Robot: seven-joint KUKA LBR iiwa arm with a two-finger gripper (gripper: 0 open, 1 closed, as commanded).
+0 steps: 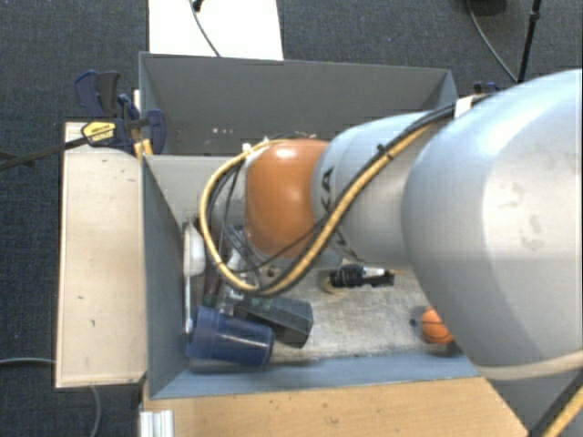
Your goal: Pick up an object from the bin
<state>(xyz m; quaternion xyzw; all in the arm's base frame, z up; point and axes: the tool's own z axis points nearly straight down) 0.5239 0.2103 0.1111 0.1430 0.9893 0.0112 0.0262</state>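
Gripper (224, 285) points down beside dark blue cup (228, 342).

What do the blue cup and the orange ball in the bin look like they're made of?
Blue cup: probably plastic. It is an even dark blue with a smooth surface and a soft sheen. Orange ball: maybe rubber or plastic. It has a dull orange skin with dark seam lines, but it is only partly seen, so this is uncertain.

No legible text or markings.
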